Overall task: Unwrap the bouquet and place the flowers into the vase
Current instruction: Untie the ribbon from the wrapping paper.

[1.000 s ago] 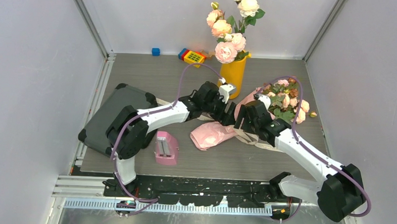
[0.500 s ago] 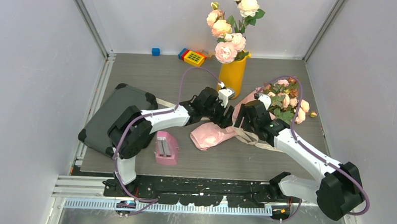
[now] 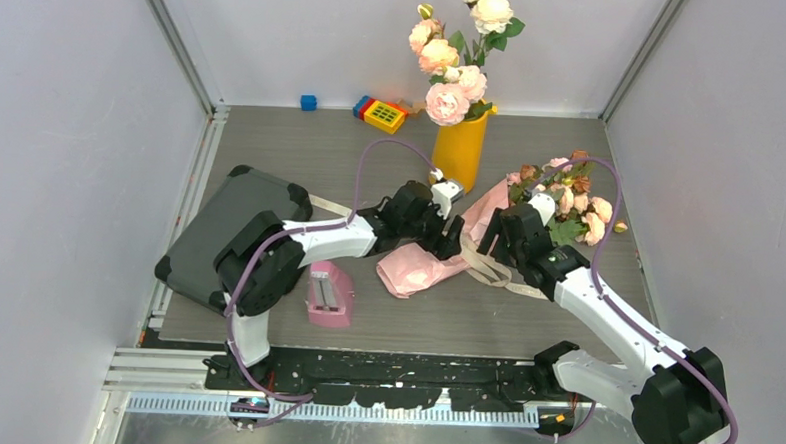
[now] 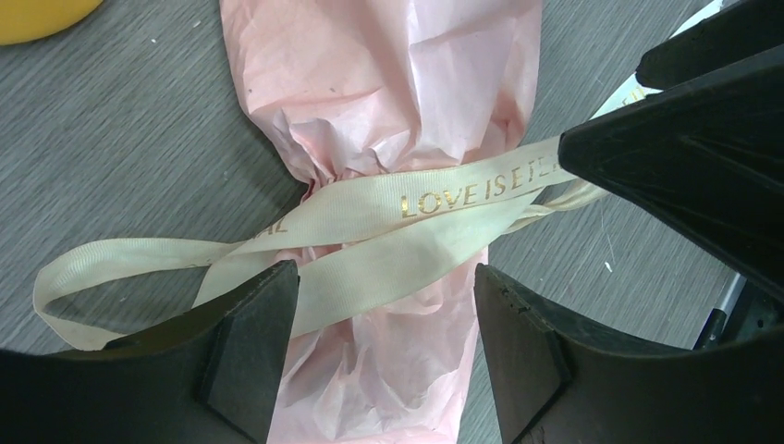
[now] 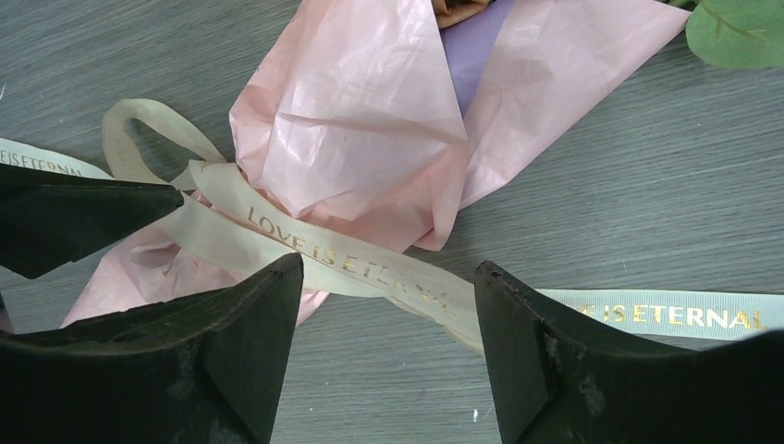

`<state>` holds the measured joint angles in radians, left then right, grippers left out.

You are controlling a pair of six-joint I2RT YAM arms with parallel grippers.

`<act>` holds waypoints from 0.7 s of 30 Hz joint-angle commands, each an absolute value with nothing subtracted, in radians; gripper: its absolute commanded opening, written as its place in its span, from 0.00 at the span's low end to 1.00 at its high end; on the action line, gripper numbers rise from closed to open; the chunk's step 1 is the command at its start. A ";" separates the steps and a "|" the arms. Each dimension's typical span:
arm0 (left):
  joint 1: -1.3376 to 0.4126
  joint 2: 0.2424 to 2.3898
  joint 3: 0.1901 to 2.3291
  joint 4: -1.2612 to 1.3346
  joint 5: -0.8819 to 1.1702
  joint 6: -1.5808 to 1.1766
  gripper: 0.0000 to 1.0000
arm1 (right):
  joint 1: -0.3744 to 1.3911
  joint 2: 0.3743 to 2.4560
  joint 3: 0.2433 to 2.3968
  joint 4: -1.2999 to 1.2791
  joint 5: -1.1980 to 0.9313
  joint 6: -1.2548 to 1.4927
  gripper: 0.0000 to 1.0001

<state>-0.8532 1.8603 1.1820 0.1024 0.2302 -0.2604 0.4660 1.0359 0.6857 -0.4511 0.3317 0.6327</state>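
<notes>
Jaws, left gripper [image 4: 384, 344]: apart, nothing clamped. Both fingers [image 4: 248, 344] stand above the tied waist of the bouquet [image 3: 412, 268], one on each side of the crinkled pink paper [image 4: 398, 83]. The beige ribbon [image 4: 434, 199], printed in gold letters, runs crosswise through the gap and passes behind the tip of one finger; contact cannot be told.

Jaws, right gripper [image 5: 388, 344]: apart, nothing clamped. Its fingers [image 5: 527, 347] frame the same ribbon where it crosses the pink wrap, with one loose tail running off along the table [image 3: 415, 323] past the other finger.

Grippers, relation: the two face each other closely over the bouquet's waist, left from the left, right from the right. Each wrist view shows a dark finger of the opposite gripper at its edge.

Bouquet: lying on its side on the table, mid-table, still tied and wrapped. Narrow pink end points toward the arm bases. The open end holds the flowers [image 3: 570, 202], small pink, peach and rusty brown heads with green leaves, and points to the far right. Lilac lining [image 5: 471, 55] shows inside the pink fold.

Vase [image 3: 460, 155]: yellow-orange, upright, just beyond the left gripper and near the bouquet. Contents: a tall bunch of large pale roses [image 3: 447, 79]. None of the small flowers is in it.

Other items: grey case [image 3: 223, 230] at left, pink device [image 3: 329, 291] beside the left arm, blue cube [image 3: 308, 102] and multicoloured toy [image 3: 382, 112] at the far edge.
</notes>
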 commanded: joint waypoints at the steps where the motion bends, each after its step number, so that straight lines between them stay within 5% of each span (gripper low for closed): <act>1: -0.882 1.848 1.249 0.119 0.169 -0.215 0.72 | 0.461 1.019 0.690 -0.443 0.335 0.644 0.73; 9: -0.911 1.882 1.295 0.025 0.077 -0.167 0.61 | 0.460 1.013 0.689 -0.441 0.323 0.641 0.73; 21: -0.916 1.898 1.290 0.016 0.081 -0.167 0.59 | 0.460 0.993 0.680 -0.434 0.319 0.650 0.73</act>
<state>-0.9108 1.8889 1.2640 0.0135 0.0971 -0.1841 0.4625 1.0233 0.6804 -0.4503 0.3126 0.6353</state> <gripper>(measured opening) 0.624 0.733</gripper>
